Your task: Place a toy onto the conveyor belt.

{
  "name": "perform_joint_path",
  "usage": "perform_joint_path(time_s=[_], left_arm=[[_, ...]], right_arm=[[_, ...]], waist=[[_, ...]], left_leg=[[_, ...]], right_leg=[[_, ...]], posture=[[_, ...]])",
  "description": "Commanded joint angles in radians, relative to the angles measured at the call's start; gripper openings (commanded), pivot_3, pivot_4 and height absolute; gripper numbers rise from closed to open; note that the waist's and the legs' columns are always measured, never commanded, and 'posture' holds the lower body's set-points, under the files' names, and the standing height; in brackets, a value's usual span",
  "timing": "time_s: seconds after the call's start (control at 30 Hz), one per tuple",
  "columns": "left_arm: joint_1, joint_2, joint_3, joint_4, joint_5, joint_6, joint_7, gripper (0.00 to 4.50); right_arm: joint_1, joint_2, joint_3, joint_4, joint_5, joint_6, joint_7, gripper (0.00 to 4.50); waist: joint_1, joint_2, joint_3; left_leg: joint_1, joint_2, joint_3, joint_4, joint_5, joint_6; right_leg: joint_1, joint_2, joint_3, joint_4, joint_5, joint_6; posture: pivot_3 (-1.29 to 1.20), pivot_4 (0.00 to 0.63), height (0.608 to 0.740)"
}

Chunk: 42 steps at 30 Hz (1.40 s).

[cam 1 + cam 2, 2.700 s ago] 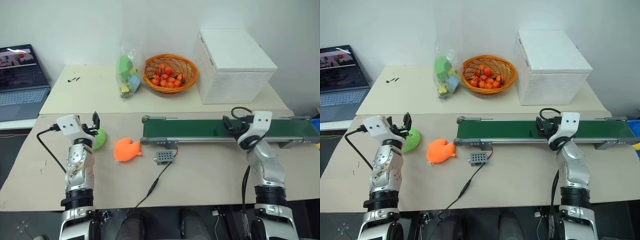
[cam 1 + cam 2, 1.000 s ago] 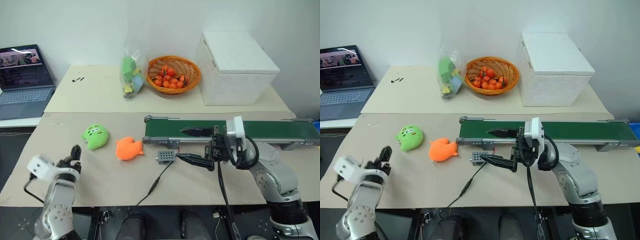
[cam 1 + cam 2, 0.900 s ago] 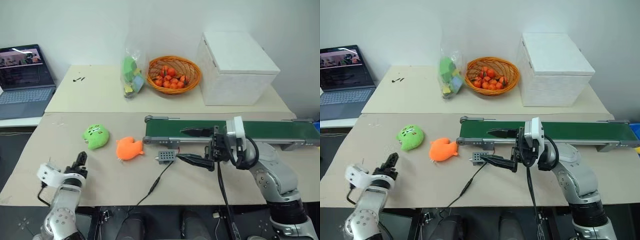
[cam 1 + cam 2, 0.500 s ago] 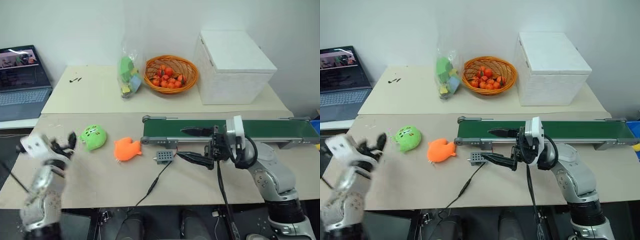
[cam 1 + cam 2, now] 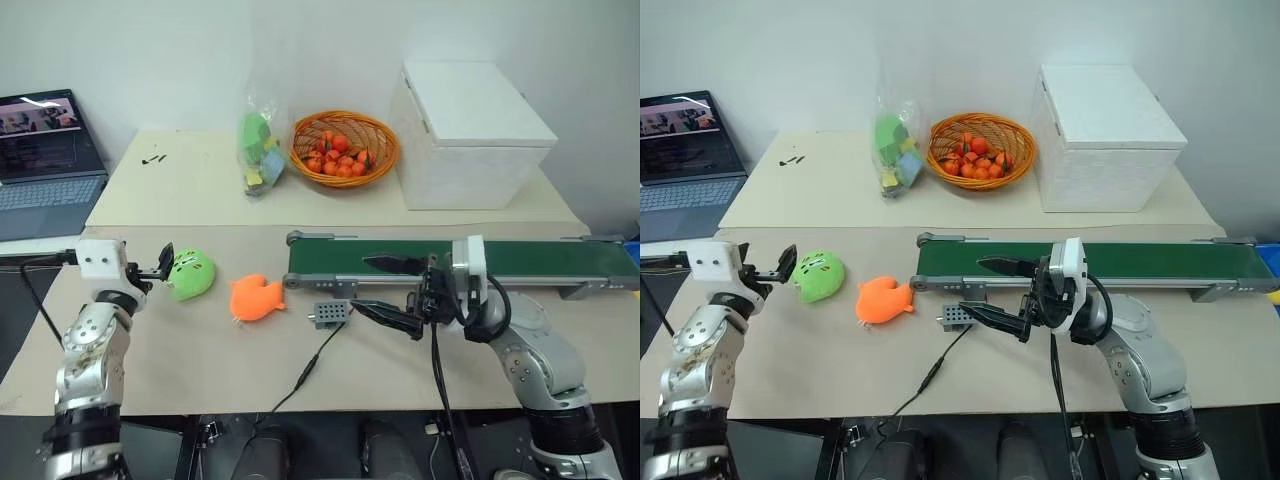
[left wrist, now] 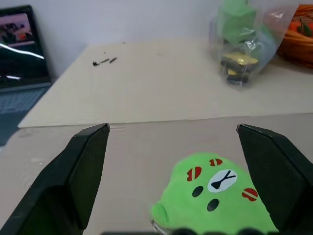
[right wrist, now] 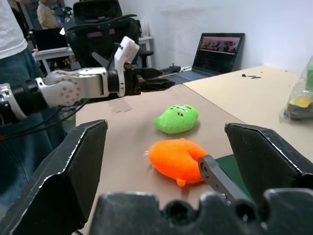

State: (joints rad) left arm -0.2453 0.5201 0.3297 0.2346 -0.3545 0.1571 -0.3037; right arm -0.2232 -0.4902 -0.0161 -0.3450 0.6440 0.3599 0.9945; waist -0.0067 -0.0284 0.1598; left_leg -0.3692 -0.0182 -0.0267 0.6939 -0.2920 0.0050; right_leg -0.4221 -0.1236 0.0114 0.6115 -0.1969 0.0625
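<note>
While the left gripper [image 5: 163,262] hangs low over the table [image 5: 200,340] with its two black fingers spread wide, the green toy [image 5: 190,275] lies on the tabletop just in front of those fingertips, face up and held by nothing; from the left wrist it shows between the two open fingers, beyond their tips, though whether a finger actually brushes the plush is hard to judge from the head views. Just past the toy, on the side away from the left gripper, lies the orange fish toy [image 5: 256,298], near the green one but not touching it. The right gripper [image 5: 392,291] points sideways toward its partner, fingers [image 5: 395,264] parted and empty, one over the near end of the conveyor belt [image 5: 560,259] and the other over the table in front of it. The belt runs away behind that gripper toward the table's right edge, with nothing resting on it. A small grey box [image 5: 331,315] with a trailing cable [image 5: 305,375] sits just ahead of the right gripper's lower finger, between it and the fish. Well beyond both grippers, at the back of the table, stand a clear bag [image 5: 259,150], a wicker basket [image 5: 344,148] of small orange fruit and a white box [image 5: 472,135]; a laptop [image 5: 45,165] sits off to the far left.
</note>
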Motion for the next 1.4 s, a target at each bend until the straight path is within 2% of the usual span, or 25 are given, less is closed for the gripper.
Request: perform_joint_path(time_s=[0.03, 0.2, 0.4, 0.8, 1.07, 1.4], left_arm=[[-0.086, 0.032, -0.009, 0.193, 0.024, -0.025, -0.084, 4.46], [-0.147, 0.007, -0.035, 0.259, 0.014, 0.002, -0.155, 4.46], [-0.129, -0.020, -0.090, 0.290, 0.057, 0.022, -0.177, 4.46], [-0.089, -0.036, -0.074, 0.283, 0.062, 0.058, -0.141, 4.46], [-0.095, -0.052, -0.052, 0.265, 0.050, 0.068, -0.121, 4.46], [-0.104, -0.045, -0.036, 0.274, 0.042, 0.049, -0.151, 4.46]], right_arm=[[0.003, -0.010, -0.034, -0.051, 0.019, -0.018, -0.011, 4.50], [0.012, -0.017, -0.043, -0.063, 0.019, -0.017, -0.028, 4.50], [0.030, -0.021, -0.038, -0.072, 0.012, -0.018, -0.039, 4.50], [0.086, -0.007, -0.044, -0.057, 0.033, -0.058, -0.002, 4.50], [0.134, 0.028, 0.011, 0.084, -0.034, -0.136, 0.060, 4.50], [0.117, 0.063, -0.015, 0.115, -0.011, -0.168, 0.083, 4.50]], waist=[[-0.003, 0.000, 0.000], [-0.008, 0.000, 0.000], [-0.008, 0.000, 0.000], [-0.008, 0.000, 0.000], [-0.007, 0.000, 0.000], [-0.007, 0.000, 0.000]], left_leg=[[0.000, 0.000, 0.000, 0.000, 0.000, 0.000], [-0.001, 0.000, 0.000, 0.000, 0.000, 0.000], [-0.001, 0.000, -0.001, 0.000, 0.000, 0.000], [0.000, 0.000, -0.002, 0.000, 0.000, 0.000], [0.001, 0.000, -0.002, 0.000, 0.000, 0.000], [0.001, 0.000, -0.003, 0.000, 0.000, 0.000]], right_leg=[[0.000, 0.000, 0.000, 0.000, 0.000, 0.000], [0.000, 0.000, -0.001, 0.000, 0.000, 0.000], [0.000, 0.000, 0.000, 0.000, 0.000, 0.000], [0.000, 0.000, 0.001, 0.000, 0.000, 0.000], [0.000, 0.000, 0.002, 0.000, 0.000, 0.000], [0.000, 0.000, 0.002, 0.001, 0.000, 0.000]], posture=[[0.00, 0.150, 0.727], [0.00, 0.150, 0.727], [0.00, 0.150, 0.727], [0.00, 0.150, 0.727], [0.00, 0.150, 0.727], [0.00, 0.150, 0.727]])
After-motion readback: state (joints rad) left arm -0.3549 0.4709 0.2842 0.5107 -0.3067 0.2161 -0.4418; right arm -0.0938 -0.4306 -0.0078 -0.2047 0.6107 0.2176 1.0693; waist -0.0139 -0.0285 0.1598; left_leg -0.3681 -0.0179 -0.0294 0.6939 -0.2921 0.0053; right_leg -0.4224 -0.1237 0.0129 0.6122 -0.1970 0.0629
